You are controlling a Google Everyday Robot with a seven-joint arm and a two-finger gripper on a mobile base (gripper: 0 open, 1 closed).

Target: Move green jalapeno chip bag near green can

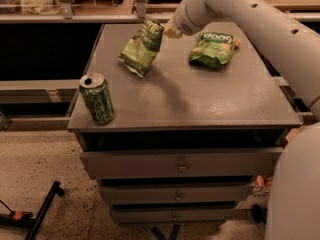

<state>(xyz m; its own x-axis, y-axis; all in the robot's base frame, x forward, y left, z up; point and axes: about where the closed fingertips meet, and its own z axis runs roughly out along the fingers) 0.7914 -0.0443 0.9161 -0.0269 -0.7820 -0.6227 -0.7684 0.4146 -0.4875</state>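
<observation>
Dangling crumpled foil bag, gripper atop

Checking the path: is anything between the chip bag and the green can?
Nothing visible. The gripper holds the chip bag; only bare tabletop lies between it and the can at the front corner. The other bag sits aside.

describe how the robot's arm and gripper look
The arm is a chain of thick, smooth white tubular segments with rounded joints and a few small dark dots on the shell; no cables or lettering show. The gripper, over the table's far side beside the green jalapeno chip bag, shows as a small tan tip past the bulbous white wrist.
</observation>
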